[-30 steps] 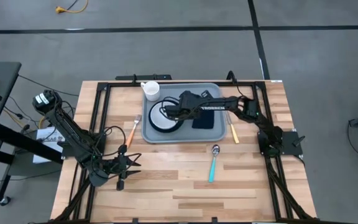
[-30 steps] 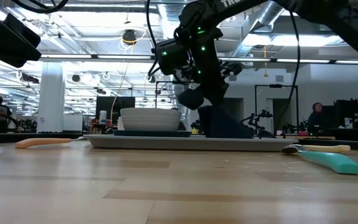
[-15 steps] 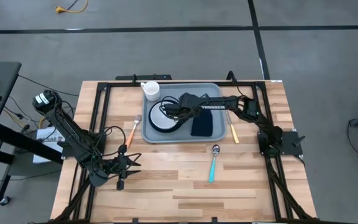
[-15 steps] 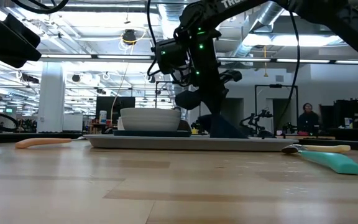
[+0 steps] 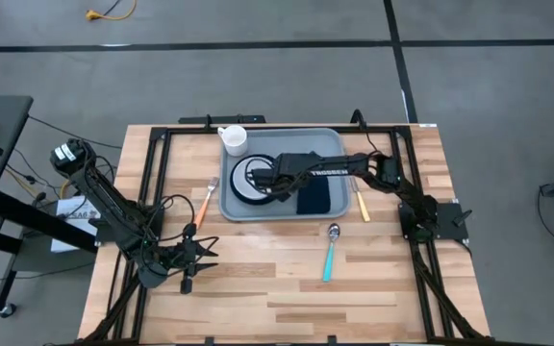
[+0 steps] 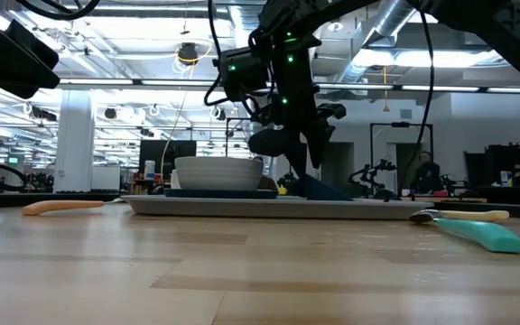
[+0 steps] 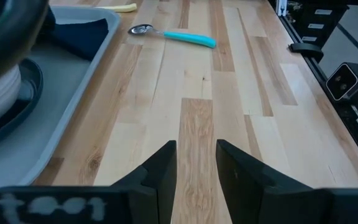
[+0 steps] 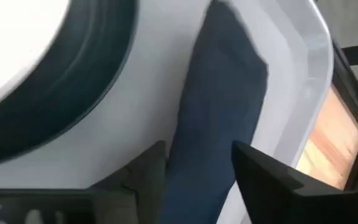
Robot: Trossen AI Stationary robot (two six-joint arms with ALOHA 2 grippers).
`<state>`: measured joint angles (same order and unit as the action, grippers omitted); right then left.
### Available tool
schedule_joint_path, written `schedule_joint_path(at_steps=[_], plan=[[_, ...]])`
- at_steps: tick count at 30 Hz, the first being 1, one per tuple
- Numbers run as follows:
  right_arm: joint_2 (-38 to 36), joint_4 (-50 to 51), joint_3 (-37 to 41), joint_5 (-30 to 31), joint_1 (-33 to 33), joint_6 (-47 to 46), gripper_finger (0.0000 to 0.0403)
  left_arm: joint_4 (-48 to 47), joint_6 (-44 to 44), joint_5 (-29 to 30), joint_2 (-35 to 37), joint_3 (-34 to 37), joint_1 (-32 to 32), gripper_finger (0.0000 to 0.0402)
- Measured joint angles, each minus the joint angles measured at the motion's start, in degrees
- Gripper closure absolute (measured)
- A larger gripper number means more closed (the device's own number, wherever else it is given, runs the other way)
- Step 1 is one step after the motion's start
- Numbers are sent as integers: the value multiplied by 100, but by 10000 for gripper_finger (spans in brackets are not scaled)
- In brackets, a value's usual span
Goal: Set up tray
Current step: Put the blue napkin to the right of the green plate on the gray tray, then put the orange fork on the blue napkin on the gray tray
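The grey-blue tray point(image 5: 333, 144) lies at the table's far middle. On it stand a white cup point(image 5: 232, 139) and a white bowl point(image 5: 248, 183) on a dark plate point(image 8: 73, 93), and a dark navy napkin point(image 5: 313, 196) lies flat. My right gripper point(image 6: 314, 161) hangs open just above the napkin's left edge point(image 8: 229, 118), between bowl and napkin, its fingers slanting down. My left gripper point(image 7: 196, 162) waits open over bare wood at the near left point(image 5: 188, 256).
An orange-handled fork point(image 5: 205, 200) lies left of the tray and a yellow-handled knife point(image 5: 362, 205) right of it. A teal-handled spoon point(image 5: 330, 252) lies on the wood nearer the front. Black frame rails run along the table's sides.
My right gripper has let go of the napkin and drifted a little toward the table's near side and down. The napkin, which stood up under the fingers, has sunk flat onto the tray.
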<state>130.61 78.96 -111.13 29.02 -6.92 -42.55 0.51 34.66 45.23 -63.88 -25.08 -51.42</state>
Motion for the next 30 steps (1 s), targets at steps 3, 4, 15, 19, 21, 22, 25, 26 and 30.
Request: schedule_joint_path(at_steps=[3,4,15,19,21,22,25,26,30], plan=[[-52,29,0,-27,42,-3,203,-2,2,0,0,0,0,301],[-69,44,-4,-25,56,-3,199,-4,2,0,0,0,2,301],[-386,1064,-203,-311,-88,-60,210,-29,9,-2,0,0,1,301],[-398,1100,-204,-930,-222,322,227,-61,57,-4,0,0,2,301],[-396,1076,-203,-1181,-262,679,236,-117,102,-4,0,0,0,301],[-396,1060,-205,-1270,-269,841,240,-120,112,-7,0,0,2,301],[-396,959,-203,-1488,-244,1361,254,-118,113,-7,0,0,0,301],[-396,927,-203,-1538,-232,1537,258,-117,113,-7,0,0,0,301],[-396,874,-203,-1581,-173,2332,275,-114,113,-9,0,0,0,301]])
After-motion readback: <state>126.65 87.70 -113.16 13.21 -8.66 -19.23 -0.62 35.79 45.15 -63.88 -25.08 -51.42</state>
